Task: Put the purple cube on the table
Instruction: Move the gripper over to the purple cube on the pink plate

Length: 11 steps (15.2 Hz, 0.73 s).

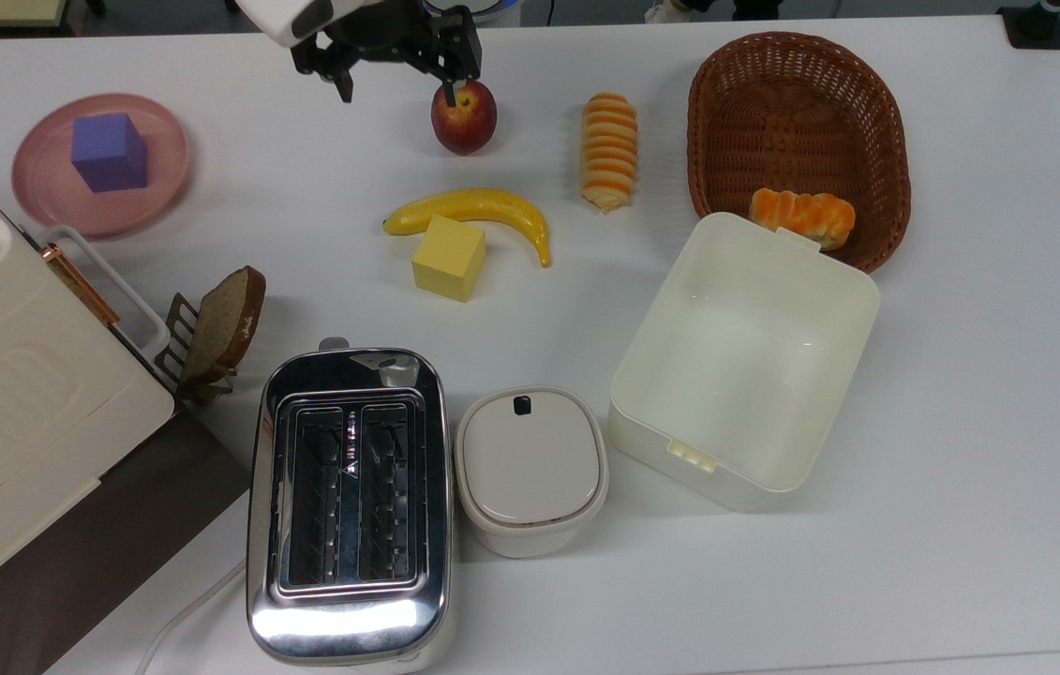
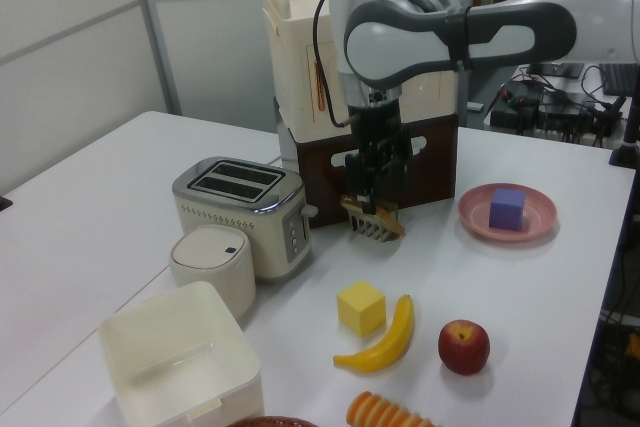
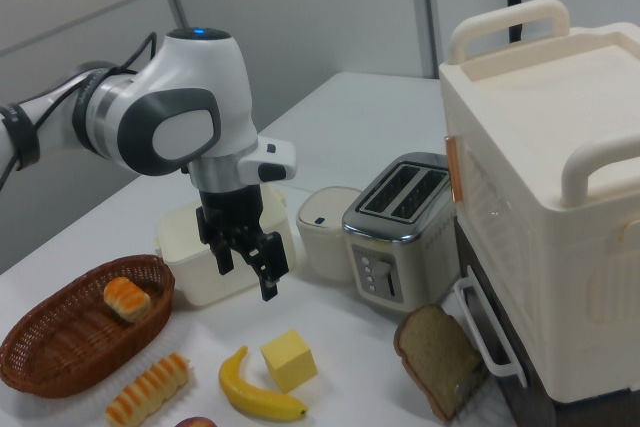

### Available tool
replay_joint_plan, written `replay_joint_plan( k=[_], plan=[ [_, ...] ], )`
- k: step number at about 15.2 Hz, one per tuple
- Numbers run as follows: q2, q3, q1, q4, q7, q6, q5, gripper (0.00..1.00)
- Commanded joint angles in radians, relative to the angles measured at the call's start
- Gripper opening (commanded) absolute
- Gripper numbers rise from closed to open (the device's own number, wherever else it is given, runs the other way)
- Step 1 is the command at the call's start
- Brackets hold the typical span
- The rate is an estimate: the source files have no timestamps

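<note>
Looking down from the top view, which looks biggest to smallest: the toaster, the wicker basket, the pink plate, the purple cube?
1. Toaster, though it stands tall and nearer the camera
2. Wicker basket, close behind
3. Pink plate
4. Purple cube, smallest

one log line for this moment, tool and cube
tool: open, empty, above table near apple | purple cube: on pink plate, untouched | step: cube not yet grasped
</note>
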Motion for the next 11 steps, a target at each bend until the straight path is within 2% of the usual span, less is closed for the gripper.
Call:
replay_joint_plan(
  k=[1,2,4,5,8,11],
  plan=[
    [-0.005,-0.018,0.004,-0.018,-0.021,-0.012,-0.021,1.0],
    [-0.005,-0.032,-0.005,-0.02,-0.025,-0.014,-0.033,1.0],
    [-0.003,-0.093,-0.008,-0.056,-0.106,-0.011,-0.093,1.0],
    [-0.003,-0.139,-0.007,-0.081,-0.175,-0.006,-0.11,1.0],
    [0.003,-0.324,0.003,-0.132,-0.359,0.044,-0.113,1.0],
    [0.006,-0.465,0.004,-0.199,-0.507,0.164,-0.113,1.0]
  ],
)
